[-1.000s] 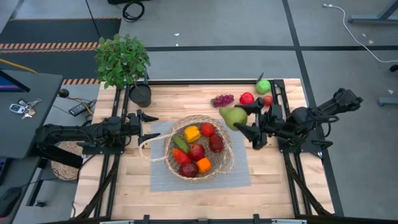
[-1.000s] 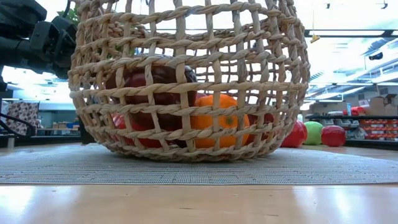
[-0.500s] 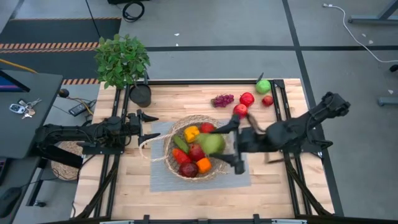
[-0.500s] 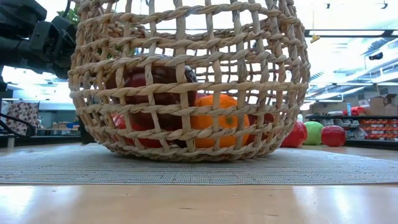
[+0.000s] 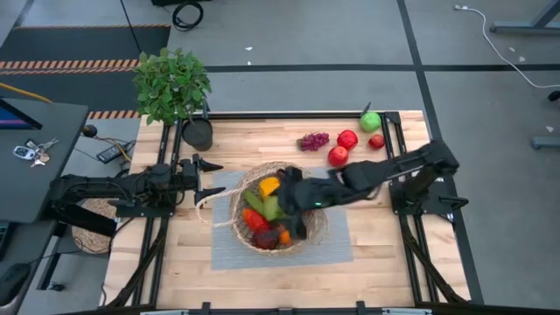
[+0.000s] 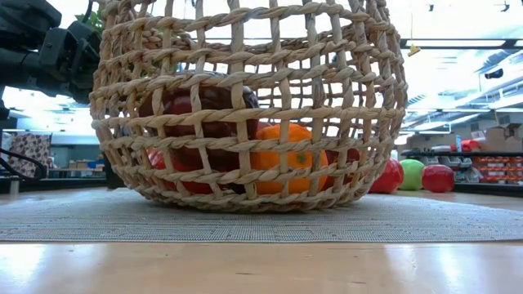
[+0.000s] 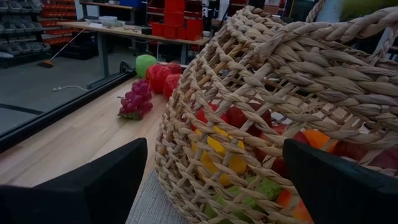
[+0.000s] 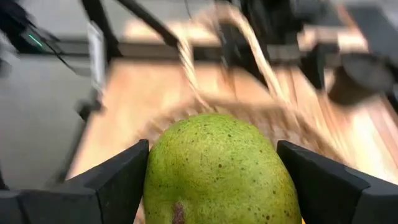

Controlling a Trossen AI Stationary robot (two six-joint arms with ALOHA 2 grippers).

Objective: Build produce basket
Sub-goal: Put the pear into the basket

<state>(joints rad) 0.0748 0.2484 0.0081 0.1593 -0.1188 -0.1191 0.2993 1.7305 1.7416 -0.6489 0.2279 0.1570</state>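
Holding a green pear [image 8: 221,171] in its jaws, the right gripper [image 5: 289,207] is hovering over the basket [image 5: 316,229]; lowering onto a free gap before releasing is advisable, while the left gripper [image 5: 213,178] is waiting open-jawed beside the handle.

The basket [image 5: 280,207] sits on a mat [image 5: 337,245] at the middle of my bench [image 5: 175,271], with produce [image 5: 267,229] inside it. My right tool [image 5: 284,208] reaches over the basket with a pear [image 5: 272,208] between its fingers. My left tool [image 5: 210,179] waits just left of the basket's handle [image 5: 210,203]. Behind the basket to the right lie a grape bunch [image 5: 312,140] and more fruit [image 5: 347,138]. A potted plant [image 5: 172,86] stands at the far left corner.
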